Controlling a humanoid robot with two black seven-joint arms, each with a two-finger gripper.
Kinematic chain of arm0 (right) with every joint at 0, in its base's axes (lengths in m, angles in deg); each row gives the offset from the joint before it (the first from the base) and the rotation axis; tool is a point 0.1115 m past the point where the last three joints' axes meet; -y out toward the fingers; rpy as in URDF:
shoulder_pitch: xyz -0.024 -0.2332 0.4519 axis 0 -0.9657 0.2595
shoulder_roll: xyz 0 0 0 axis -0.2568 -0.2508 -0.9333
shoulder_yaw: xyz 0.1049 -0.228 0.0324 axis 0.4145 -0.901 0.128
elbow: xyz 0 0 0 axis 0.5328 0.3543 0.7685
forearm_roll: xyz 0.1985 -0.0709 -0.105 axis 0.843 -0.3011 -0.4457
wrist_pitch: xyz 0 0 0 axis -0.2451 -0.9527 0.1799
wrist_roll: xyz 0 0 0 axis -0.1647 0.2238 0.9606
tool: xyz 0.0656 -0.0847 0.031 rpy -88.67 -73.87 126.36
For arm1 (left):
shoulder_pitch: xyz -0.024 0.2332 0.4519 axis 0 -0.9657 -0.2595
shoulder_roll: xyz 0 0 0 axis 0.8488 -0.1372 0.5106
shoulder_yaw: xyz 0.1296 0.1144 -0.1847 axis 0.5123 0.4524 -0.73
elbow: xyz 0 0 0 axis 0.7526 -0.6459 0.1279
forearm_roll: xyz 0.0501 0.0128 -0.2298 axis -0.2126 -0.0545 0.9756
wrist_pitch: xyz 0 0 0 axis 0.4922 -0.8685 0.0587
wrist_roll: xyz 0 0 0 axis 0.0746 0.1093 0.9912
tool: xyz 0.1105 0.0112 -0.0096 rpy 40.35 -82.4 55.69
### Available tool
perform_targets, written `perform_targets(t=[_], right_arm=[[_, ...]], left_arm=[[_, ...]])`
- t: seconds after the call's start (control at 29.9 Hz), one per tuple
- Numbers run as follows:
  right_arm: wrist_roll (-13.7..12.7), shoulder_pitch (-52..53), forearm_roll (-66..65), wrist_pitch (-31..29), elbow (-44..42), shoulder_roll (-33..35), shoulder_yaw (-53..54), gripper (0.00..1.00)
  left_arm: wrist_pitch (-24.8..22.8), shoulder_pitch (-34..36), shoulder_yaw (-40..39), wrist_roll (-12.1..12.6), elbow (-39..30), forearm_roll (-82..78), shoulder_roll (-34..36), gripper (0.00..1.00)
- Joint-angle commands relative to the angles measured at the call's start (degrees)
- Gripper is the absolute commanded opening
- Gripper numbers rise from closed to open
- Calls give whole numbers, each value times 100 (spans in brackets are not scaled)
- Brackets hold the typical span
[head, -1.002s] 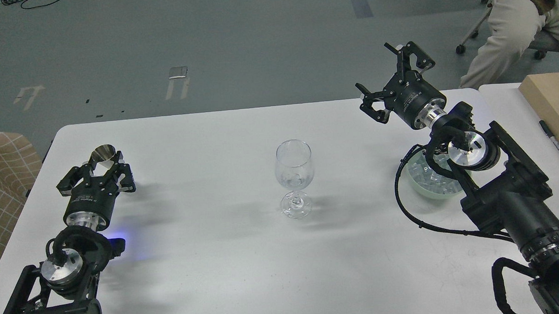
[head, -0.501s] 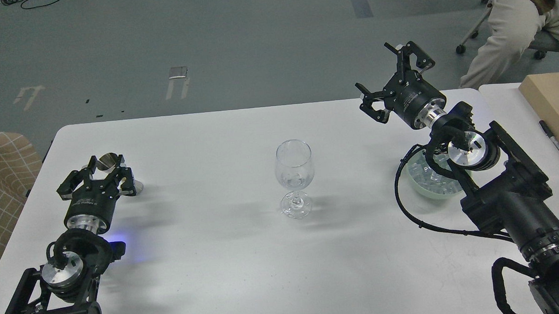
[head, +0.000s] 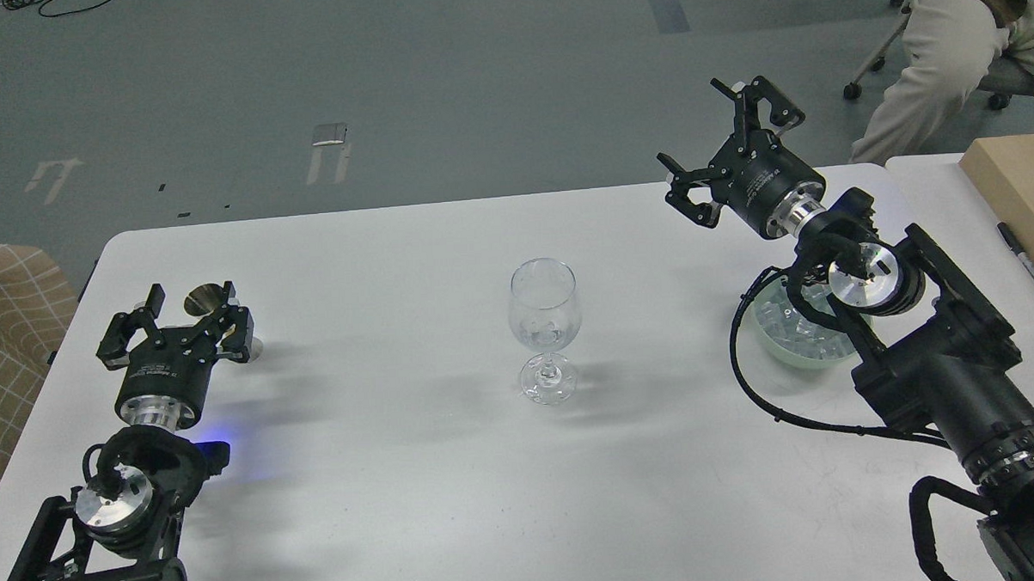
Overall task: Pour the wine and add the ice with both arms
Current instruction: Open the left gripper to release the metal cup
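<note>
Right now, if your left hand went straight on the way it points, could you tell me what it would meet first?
Probably the small metal cup: it sits just beyond the open left hand, between its fingers, though depth is unclear.

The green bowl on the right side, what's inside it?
The green bowl holds clear ice cubes, piled together. The right arm crosses over the bowl and covers its far and right portions, so how full it is there can't be seen.
</note>
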Motion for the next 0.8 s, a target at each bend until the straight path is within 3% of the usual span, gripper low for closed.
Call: perform_targets(t=[0.0,0.27,0.47,0.77], right_arm=[[0,0,0,0,0,0,1,100],[0,9,0,0,8,0,9,100],[0,9,0,0,8,0,18,100],[0,17,0,0,8,0,18,100]], left_arm=[[-142,-9,1,17,-9,-8,5,95],[-696,-70,18,61,-132,-26,40,97],[-705,-62,1,386,-500,-26,215,97],[-714,61,133,404,-747,-43,1040,97]])
